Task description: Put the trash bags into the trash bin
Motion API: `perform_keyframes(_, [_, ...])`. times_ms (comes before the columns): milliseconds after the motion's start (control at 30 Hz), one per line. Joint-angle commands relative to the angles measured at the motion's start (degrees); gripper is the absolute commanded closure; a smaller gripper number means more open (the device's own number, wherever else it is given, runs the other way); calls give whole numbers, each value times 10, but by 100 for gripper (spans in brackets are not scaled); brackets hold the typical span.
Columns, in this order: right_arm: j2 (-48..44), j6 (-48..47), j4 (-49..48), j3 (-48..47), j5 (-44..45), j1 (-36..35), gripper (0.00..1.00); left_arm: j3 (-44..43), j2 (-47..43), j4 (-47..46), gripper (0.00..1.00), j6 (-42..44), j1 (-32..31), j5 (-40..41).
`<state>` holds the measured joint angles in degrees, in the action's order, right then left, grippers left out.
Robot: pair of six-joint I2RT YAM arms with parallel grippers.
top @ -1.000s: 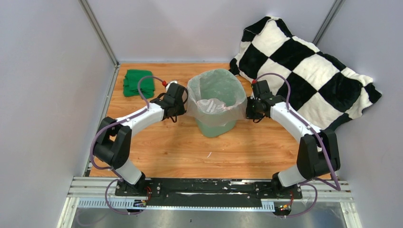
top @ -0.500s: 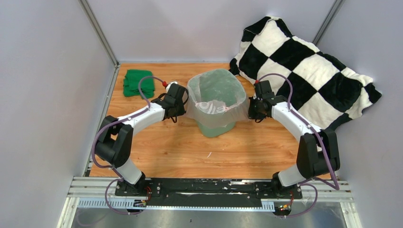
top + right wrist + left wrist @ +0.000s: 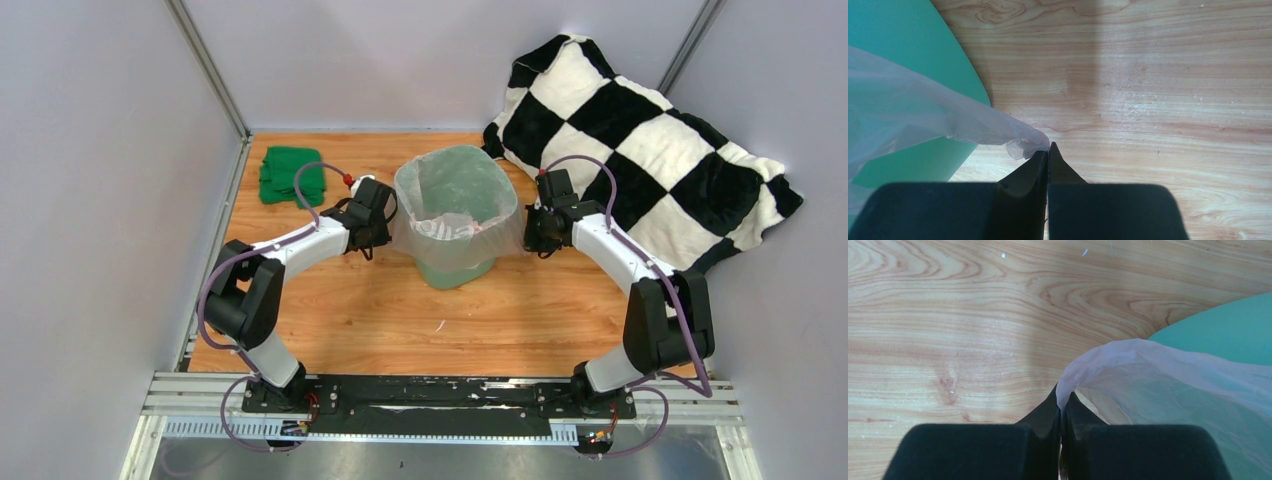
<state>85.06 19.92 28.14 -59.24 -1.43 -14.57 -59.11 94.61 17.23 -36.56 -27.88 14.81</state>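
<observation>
Bag (image 3: 455,238) sits lower round bin (image 3: 455,272); left tool (image 3: 1063,401), right tool (image 3: 1048,151) pinch its edges.

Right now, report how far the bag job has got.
Done: the trash bag lines the trash bin, its edge draped over the rim. In hand: left gripper and right gripper each pinch a bag edge beside the bin. Left: probably just releasing both edges.

Left arm (image 3: 300,240) and right arm (image 3: 612,245) both reach forward and curl inward, elbows out wide. Left gripper (image 3: 1062,407) is clamped on the translucent trash bag (image 3: 1158,385); right gripper (image 3: 1048,152) pinches the opposite edge.
</observation>
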Motion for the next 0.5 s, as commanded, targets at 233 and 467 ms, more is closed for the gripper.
perform_keyframes(233, [-32,-11,77,-39,46,14,61,13,-41,5,68,17,5,16])
perform_keyframes(467, [-69,-10,107,-75,51,14,52,10,-90,8,61,11,5,-4])
